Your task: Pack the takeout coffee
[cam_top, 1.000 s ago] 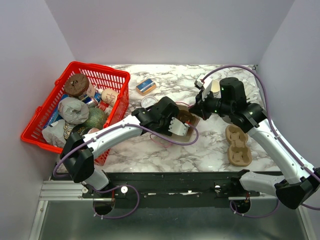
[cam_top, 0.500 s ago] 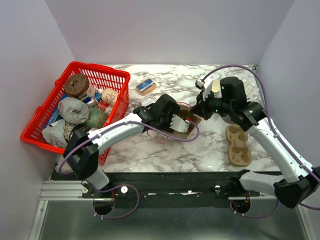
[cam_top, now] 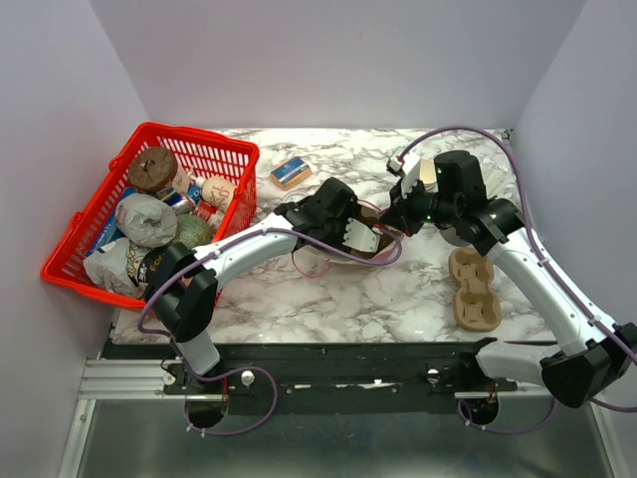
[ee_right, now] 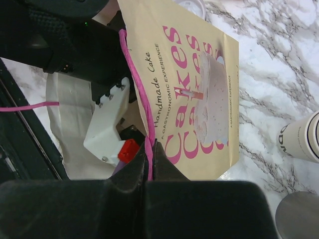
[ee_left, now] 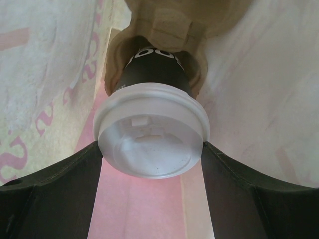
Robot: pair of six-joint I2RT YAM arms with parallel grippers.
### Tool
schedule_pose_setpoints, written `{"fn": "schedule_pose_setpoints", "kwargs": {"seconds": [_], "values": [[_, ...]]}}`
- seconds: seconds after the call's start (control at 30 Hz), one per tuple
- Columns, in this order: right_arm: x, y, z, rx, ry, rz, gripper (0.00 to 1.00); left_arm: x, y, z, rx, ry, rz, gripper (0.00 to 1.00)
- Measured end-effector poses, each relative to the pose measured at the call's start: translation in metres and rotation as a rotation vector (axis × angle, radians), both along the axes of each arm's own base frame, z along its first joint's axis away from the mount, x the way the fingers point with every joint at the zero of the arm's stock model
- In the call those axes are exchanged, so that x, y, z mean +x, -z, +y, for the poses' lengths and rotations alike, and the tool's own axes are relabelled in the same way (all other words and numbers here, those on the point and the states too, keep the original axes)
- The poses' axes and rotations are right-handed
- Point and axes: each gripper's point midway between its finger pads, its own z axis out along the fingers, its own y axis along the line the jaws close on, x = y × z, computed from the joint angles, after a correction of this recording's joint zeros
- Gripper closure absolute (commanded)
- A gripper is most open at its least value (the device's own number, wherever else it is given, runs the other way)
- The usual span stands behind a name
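Our left fingers are clamped on either side of the rim of the round white lid topping the small dark-banded paper coffee cup. The cup's base sits in a pocket of a tan moulded pulp carrier. Around both we see cream walls with pink lettering showing through from outside, so we judge the cup and the left fingers are already inside the cream paper bag printed with pink cake lettering.

Our right fingers are pressed together on the bag's pink cord handle, which holds the mouth open. The bag appears to stand upright on the white marble table. We cannot tell how deep inside it the cup sits.

We judge the main step nearly done, since the coffee is in its carrier and in the bag. What is left is to seat it, let go of the lid, draw the left arm out without dragging the cup, and release the handle.

A second pulp carrier lies apart on the table to the right. A red plastic basket of groceries stands well to the left.
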Motion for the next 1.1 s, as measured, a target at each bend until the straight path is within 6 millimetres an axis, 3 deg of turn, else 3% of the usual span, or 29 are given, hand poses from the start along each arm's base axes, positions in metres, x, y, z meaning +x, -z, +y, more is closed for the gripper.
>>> {"fn": "schedule_pose_setpoints", "kwargs": {"seconds": [0.13,0.17,0.27,0.53,0.6,0.63,0.7,1.1], "values": [[0.002,0.0,-0.001,-0.002,0.005,-0.001,1.0,0.006,0.001,-0.002,-0.006,-0.012,0.012,0.75],[0.002,0.0,-0.002,-0.004,0.005,-0.003,1.0,0.007,0.001,-0.003,-0.007,-0.014,0.015,0.64],[0.005,0.0,-0.005,-0.01,0.014,-0.012,1.0,0.008,-0.001,-0.004,-0.007,-0.02,0.041,0.49],[0.015,0.002,-0.014,-0.016,0.05,-0.009,1.0,0.004,-0.006,-0.004,-0.047,-0.054,0.101,0.31],[0.018,0.001,-0.017,-0.017,0.058,-0.012,1.0,0.003,-0.007,-0.006,-0.06,-0.061,0.111,0.16],[0.019,0.0,-0.018,-0.019,0.061,-0.017,1.0,0.003,-0.009,-0.007,-0.069,-0.065,0.114,0.15],[0.022,-0.002,-0.02,-0.02,0.068,-0.023,1.0,0.001,-0.01,-0.007,-0.082,-0.073,0.121,0.02],[0.032,-0.003,-0.027,-0.034,0.081,-0.038,1.0,-0.002,-0.026,-0.01,-0.146,-0.088,0.119,0.02]]}}
